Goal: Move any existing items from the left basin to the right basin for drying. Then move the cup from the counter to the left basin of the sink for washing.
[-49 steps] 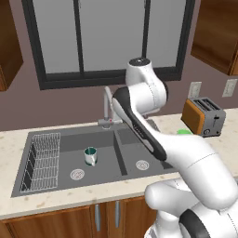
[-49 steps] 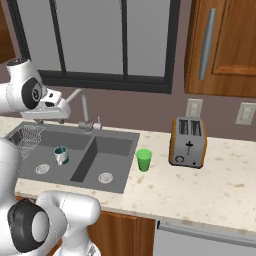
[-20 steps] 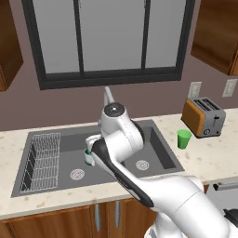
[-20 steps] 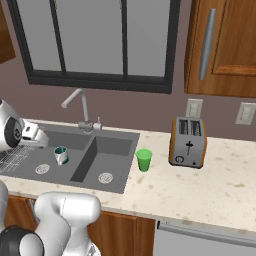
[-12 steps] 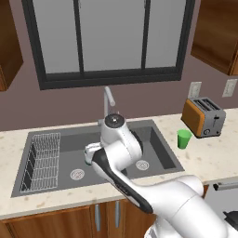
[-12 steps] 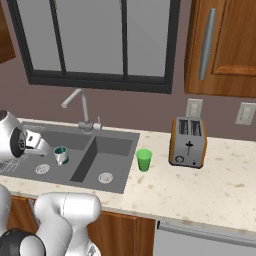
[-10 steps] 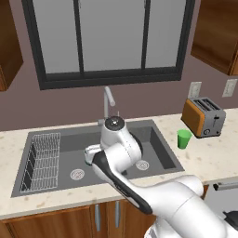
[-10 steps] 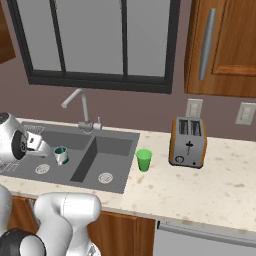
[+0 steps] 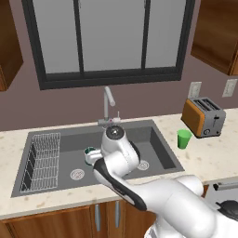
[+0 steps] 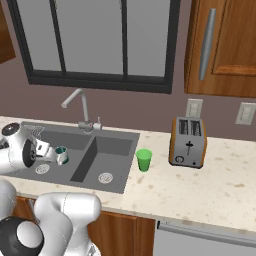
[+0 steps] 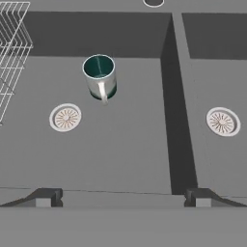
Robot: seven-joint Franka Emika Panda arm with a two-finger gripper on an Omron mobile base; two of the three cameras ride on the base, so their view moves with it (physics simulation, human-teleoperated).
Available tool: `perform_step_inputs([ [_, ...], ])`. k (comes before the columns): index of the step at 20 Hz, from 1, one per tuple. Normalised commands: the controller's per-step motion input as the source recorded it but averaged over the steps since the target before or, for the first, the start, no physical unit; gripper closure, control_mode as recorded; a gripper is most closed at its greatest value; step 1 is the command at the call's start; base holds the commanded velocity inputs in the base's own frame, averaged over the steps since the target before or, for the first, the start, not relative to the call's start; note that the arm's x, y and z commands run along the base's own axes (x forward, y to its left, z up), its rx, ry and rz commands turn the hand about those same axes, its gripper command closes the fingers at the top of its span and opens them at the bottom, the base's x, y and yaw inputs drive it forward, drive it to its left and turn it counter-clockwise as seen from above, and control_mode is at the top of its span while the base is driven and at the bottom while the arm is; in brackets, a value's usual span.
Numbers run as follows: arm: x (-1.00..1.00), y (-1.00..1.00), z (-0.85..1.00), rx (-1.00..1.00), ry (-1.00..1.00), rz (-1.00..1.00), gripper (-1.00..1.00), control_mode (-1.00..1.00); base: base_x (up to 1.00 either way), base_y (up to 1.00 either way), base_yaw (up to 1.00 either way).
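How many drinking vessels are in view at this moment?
2. A grey mug stands upright in the left basin, near its drain. A green cup stands on the counter, between sink and toaster.

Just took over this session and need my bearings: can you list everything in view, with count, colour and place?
mug: one, white-grey with teal inside, upright in the left basin, handle toward the hand camera
left basin: one, dark grey, round silver drain
wire rack: one, silver, left end of the left basin
right basin: one, dark grey, round silver drain
tap: one, silver, behind the sink
cup: one, bright green, on the counter right of the sink
toaster: one, orange and grey, right of the cup
counter: one, beige speckled
gripper: one, dark tips, open, above the left basin, short of the mug
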Motion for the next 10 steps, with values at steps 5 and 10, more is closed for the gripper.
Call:
perform_step_inputs([
  [5, 0.35, 0.05, -0.22, 0.0, 0.0, 0.0, -1.0, -1.0, 0.0, 0.0, 0.0],
  [10, 0.29, 0.04, -0.21, 0.0, 0.0, 0.0, -1.0, -1.0, 0.0, 0.0, 0.0],
])
